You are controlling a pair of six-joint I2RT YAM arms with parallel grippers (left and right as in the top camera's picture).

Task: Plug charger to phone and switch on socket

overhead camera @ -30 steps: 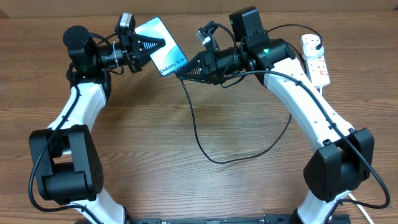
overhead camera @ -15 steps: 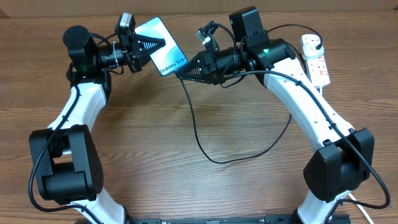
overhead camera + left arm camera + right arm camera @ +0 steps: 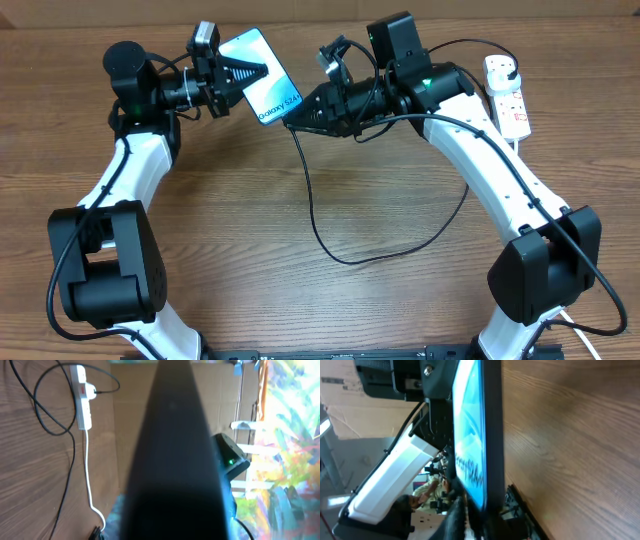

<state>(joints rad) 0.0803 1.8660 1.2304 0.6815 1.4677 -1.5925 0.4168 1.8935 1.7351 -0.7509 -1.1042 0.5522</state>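
My left gripper is shut on the phone and holds it tilted above the back of the table, its blue screen with the Galaxy lettering facing up. My right gripper is starting to let go of the connector end of the charger, right at the phone's lower short edge. The black cable loops across the table to its plug in the socket at the back right. In the right wrist view the phone shows edge-on, with the cable beside it. In the left wrist view the phone's dark back fills the middle.
The wooden table spreads in front of both arms. The socket and its thick white cord show in the left wrist view. A cardboard wall stands behind the table.
The right gripper has begun to open, letting go of the connector at the phone's short edge. Nothing else has moved.
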